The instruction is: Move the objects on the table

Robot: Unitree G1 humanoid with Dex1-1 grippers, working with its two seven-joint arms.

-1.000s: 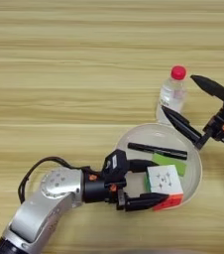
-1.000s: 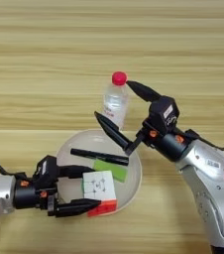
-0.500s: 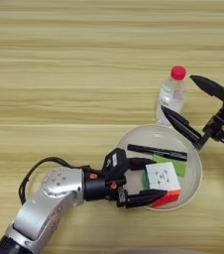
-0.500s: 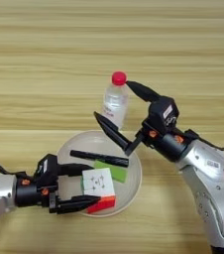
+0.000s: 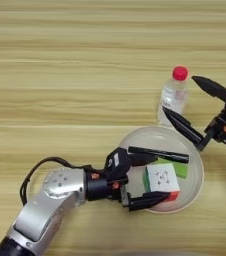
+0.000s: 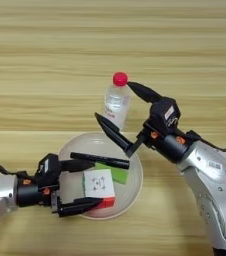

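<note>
A puzzle cube (image 5: 161,180), white face up, lies in a round off-white plate (image 5: 150,137) on the wooden table (image 5: 60,75). My left gripper (image 5: 159,178) is open, with one black finger above the cube and one below it, both inside the plate. A clear bottle (image 6: 116,105) with a red cap stands upright just behind the plate. My right gripper (image 6: 112,100) is open and just short of the bottle: one finger is near the cap, the other high above the plate's rim.
A black pen (image 5: 160,154) lies across the plate behind the cube, with a flat green block (image 5: 178,168) under it. The right arm reaches in from the right edge, the left arm from the bottom left corner.
My left gripper has crept slightly right, so its fingers reach a little further along the cube. The right gripper, bottle and plate have stayed put.
</note>
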